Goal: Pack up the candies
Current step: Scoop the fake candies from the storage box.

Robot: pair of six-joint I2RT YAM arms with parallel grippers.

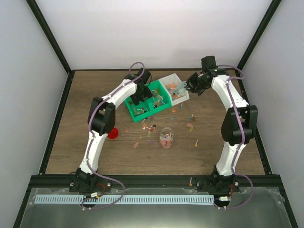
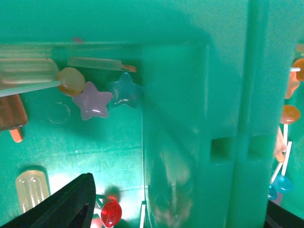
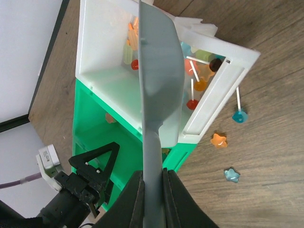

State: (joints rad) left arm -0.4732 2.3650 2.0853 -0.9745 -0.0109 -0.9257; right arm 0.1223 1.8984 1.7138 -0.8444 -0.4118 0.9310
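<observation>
Candies (image 2: 93, 102): small sweets, star shapes, lollipops on sticks and bar pieces, in mixed colours.

- In green bin (image 3: 88, 118): a purple star, a blue star and an orange round lie on the floor of one compartment, ahead of the left gripper (image 1: 138, 102). A red lollipop sits just beside its left finger (image 2: 66, 204).
- In white bin (image 3: 95, 47): lollipops and orange pieces, spread over the middle and front under and beside the scoop (image 3: 159, 71).
- On counter (image 1: 95, 156): loose pieces scattered near the bins and around a clear jar (image 1: 166, 137). An orange star and a blue star lie just outside the white bin.

Left gripper: lowered into the green bin, fingers spread wide, grasping nothing. The bin's divider wall rises between the fingers and hides part of the neighbouring compartment.

Right gripper (image 3: 153, 187): clenched on the scoop handle. The scoop head hangs edge-on over the white bin and hides part of its contents from the right wrist camera.

Red lid (image 1: 112, 133): flat on the counter beside the left arm, well apart from the bins.
</observation>
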